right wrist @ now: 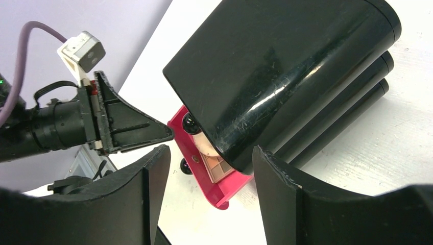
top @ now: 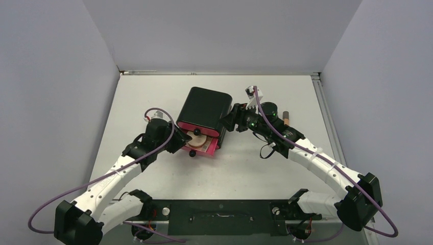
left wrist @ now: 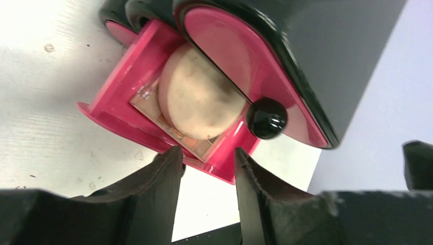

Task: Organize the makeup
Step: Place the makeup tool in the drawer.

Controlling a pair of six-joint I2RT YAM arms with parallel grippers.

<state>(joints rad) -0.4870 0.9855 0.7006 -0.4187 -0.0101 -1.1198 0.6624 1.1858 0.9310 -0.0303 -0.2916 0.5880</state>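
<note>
Peach disc (left wrist: 201,99) looks light, soft; lies on palette (left wrist: 194,143), likely stiff, brittle, in open drawer (left wrist: 117,94). Take disc by rim. Left gripper (left wrist: 208,155) spread, empty; right gripper (right wrist: 210,152) spread, empty, beside cabinet (right wrist: 286,76).

Eyeshadow palette (left wrist: 198,145) mostly beneath disc (left wrist: 196,97)

Cabinet (top: 204,108) at centre of desk (top: 148,92), drawer (top: 205,148) out toward the near edge.
Disc (left wrist: 199,99) lies on palette (left wrist: 146,95) inside drawer; tube (top: 286,118) near the right edge.

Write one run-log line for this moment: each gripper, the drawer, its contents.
left gripper: open, empty, before drawer | right gripper: open, beside cabinet | drawer: open, peach disc on palette
</note>
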